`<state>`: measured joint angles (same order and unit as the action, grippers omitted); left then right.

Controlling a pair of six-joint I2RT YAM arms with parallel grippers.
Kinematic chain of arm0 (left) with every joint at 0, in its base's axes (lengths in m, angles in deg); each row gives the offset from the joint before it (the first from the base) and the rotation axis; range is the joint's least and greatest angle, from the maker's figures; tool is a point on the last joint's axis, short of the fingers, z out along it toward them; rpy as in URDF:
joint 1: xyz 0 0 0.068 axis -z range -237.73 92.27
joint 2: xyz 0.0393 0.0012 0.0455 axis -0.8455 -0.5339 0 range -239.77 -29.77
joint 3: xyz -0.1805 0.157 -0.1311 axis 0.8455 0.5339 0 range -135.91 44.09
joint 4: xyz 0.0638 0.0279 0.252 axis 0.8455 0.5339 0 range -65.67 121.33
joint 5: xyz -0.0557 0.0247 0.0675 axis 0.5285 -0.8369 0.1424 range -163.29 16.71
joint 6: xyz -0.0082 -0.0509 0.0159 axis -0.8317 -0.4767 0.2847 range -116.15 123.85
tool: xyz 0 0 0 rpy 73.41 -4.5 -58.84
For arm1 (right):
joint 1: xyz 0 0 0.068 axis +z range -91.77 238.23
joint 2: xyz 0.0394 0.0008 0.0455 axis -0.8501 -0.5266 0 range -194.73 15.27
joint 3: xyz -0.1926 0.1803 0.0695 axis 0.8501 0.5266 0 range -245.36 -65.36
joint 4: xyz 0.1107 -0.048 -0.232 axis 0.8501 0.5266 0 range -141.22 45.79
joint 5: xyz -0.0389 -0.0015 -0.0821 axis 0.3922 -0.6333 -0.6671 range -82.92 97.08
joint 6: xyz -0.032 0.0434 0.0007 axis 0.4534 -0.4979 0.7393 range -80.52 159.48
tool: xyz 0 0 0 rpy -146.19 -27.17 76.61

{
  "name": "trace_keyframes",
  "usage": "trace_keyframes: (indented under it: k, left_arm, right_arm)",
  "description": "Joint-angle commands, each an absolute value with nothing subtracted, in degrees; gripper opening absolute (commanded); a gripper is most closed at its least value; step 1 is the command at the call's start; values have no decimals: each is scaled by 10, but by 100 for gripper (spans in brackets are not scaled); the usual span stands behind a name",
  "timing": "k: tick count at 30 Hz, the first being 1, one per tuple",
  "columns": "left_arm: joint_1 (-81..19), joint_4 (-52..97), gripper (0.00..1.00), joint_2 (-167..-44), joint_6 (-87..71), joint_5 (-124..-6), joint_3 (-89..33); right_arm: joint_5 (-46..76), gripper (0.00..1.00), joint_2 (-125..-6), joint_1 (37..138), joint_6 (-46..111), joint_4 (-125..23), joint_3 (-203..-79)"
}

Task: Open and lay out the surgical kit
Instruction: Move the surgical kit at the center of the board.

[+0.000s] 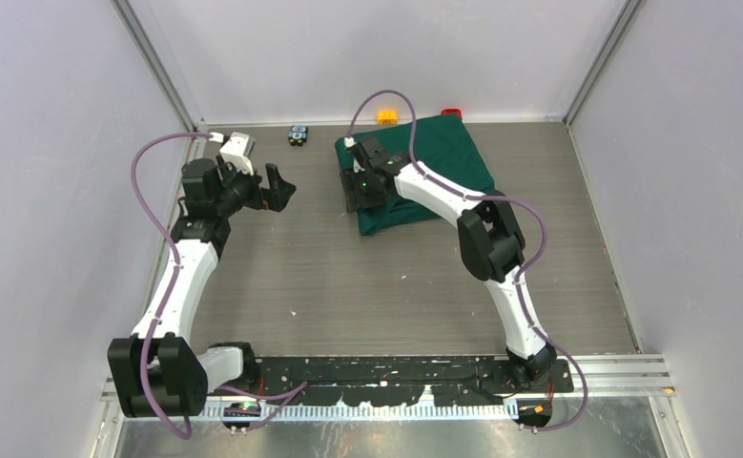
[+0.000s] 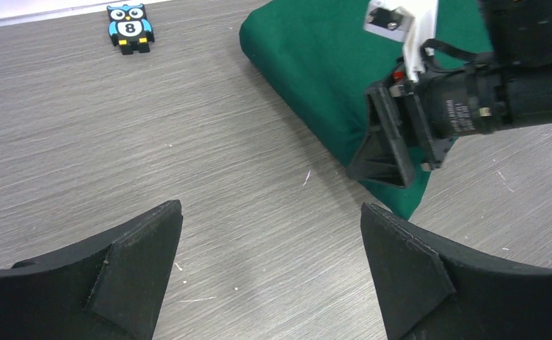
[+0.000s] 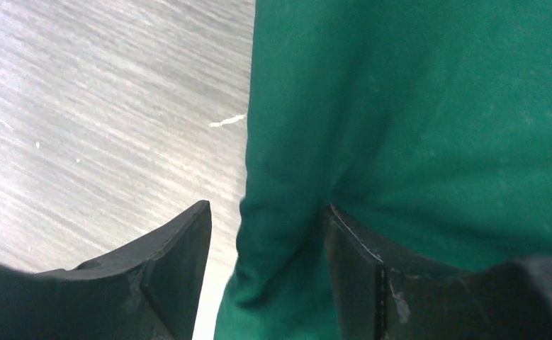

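Since its folds are all closed, dark green cloth wrap (image 1: 453, 153) hides any tray or instruments; opening looks barely begun.
- Right gripper (image 3: 264, 212): at the wrap's left edge, jaws apart and straddling a raised fold. One finger (image 3: 358, 262) presses the cloth and the other stands over bare table (image 1: 348, 286), likely placed to pinch and peel that flap.
- Left gripper (image 2: 271, 212): well left of the wrap, jaws wide open, holding nothing, seemingly waiting its turn.
- Black-blue owl block (image 2: 130, 27), orange block (image 1: 387, 116), red block (image 1: 451, 113): beyond the wrap's far edge.
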<state>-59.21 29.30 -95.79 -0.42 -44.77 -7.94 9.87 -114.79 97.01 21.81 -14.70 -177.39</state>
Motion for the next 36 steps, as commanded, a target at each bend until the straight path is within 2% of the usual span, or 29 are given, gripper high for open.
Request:
trace_keyframes:
  k: [1,7,10,15,26,36]
  left_arm:
    - [-583,261,100,-978,14,-454,-103]
    - [-540,263,100,-1019,24,-459,-143]
    - [-520,260,100,-1032,24,-463,-153]
    - [-489,247,100,-1048,20,-476,-160]
    - [-431,275,100,-1067,69,-505,-176]
    - [-388,281,100,-1093,89,-508,-191]
  right_arm:
    - [87,66,-1023,962,233,-182,-1737]
    - [32,71,-881,917,289,-212,-1631]
    - [14,71,-856,868,311,-219,-1599]
    - [26,68,-877,782,338,-233,-1598]
    - [22,61,-993,749,388,-207,-1629]
    - [61,54,-963,741,379,-197,-1507]
